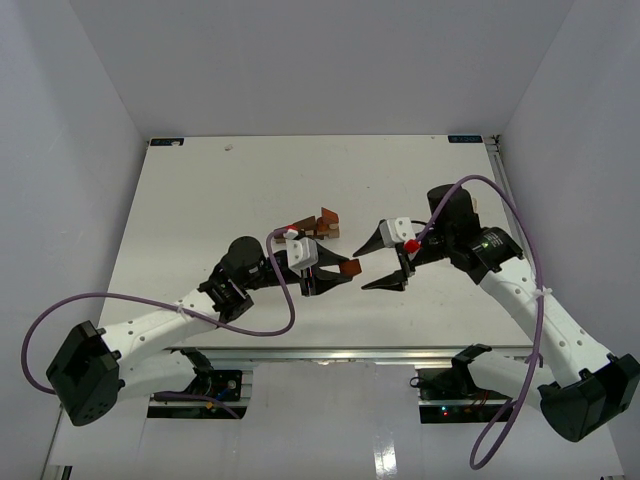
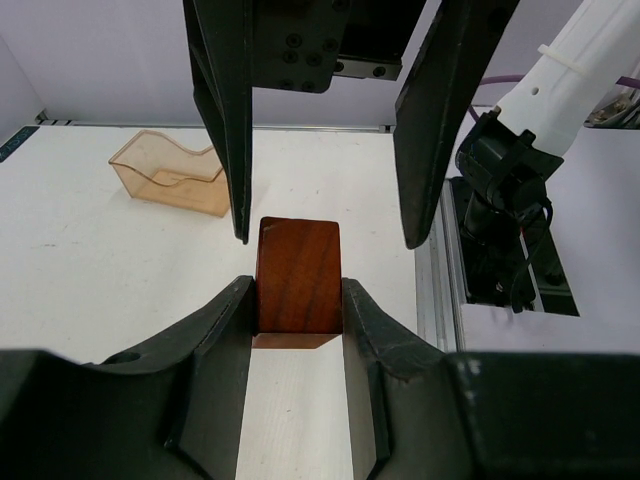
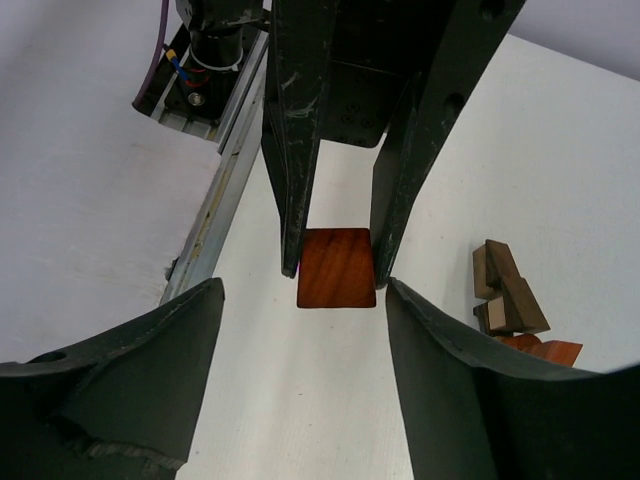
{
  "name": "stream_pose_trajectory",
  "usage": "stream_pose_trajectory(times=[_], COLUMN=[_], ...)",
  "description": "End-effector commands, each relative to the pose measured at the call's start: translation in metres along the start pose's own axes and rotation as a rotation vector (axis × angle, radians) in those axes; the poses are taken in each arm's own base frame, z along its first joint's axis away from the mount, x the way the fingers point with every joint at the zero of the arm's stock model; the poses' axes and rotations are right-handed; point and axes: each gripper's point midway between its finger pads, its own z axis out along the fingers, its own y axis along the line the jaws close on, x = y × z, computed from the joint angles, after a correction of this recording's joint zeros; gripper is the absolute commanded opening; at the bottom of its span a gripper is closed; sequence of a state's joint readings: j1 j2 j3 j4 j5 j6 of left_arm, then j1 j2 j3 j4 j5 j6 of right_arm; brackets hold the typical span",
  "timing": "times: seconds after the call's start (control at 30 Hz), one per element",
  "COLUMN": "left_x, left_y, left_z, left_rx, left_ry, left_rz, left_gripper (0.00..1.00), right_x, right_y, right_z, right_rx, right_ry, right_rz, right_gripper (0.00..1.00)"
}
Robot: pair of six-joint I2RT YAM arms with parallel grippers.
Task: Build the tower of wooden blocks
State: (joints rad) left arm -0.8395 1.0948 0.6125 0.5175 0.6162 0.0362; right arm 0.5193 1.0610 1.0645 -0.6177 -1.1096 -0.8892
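Just low wood block tower [image 1: 318, 224], reddish block [image 2: 297, 275] gripped

Both arms have white links [image 1: 150, 325], black joints [image 1: 245, 262] and looping purple cables [image 1: 542, 330].

Even, diffuse overhead light; the white table [image 1: 200, 200] reads bright, almost washed out, with only faint, soft shadows. In its wrist view the left gripper [image 2: 297, 292] looms dark and slightly soft, its outlines bowed by wide-angle distortion
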Motion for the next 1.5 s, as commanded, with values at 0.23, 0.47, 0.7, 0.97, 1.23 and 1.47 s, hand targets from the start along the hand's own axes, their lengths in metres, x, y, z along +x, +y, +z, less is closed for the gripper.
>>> stream_pose_trajectory(times=[0.23, 0.47, 0.7, 0.97, 1.23, 1.47], left_x=[0.000, 0.012, 0.010, 0.022, 0.031, 0.012], left_y=[0.008, 0.046, 0.100, 0.137, 0.156, 0.129], left_z=[-0.006, -0.026, -0.042, -0.044, -0.044, -0.052], left_rx=[-0.009, -0.062, -0.062, -0.063, -0.048, -0.005], left_ry=[-0.024, -0.035, -0.043, -0.020, -0.025, -0.100], left_rz=[0.013, -0.036, -0.067, -0.092, -0.133, -0.139], left_gripper=[0.00, 0.00, 0.00, 0.00, 0.00, 0.00], right_x=[-0.005, -0.009, 0.006, 0.021, 0.034, 0.030], right_y=[-0.025, -0.040, -0.040, -0.042, -0.054, -0.071], right_z=[-0.002, -0.009, -0.008, -0.009, -0.011, -0.001], right_rx=[0.075, 0.139, 0.125, 0.111, 0.127, 0.075], right_ry=[0.042, 0.081, 0.084, 0.077, 0.102, 0.038], right_rz=[-0.022, -0.054, -0.027, -0.009, 0.013, 0.021], right_gripper=[0.77, 0.78, 0.75, 0.75, 0.76, 0.83])
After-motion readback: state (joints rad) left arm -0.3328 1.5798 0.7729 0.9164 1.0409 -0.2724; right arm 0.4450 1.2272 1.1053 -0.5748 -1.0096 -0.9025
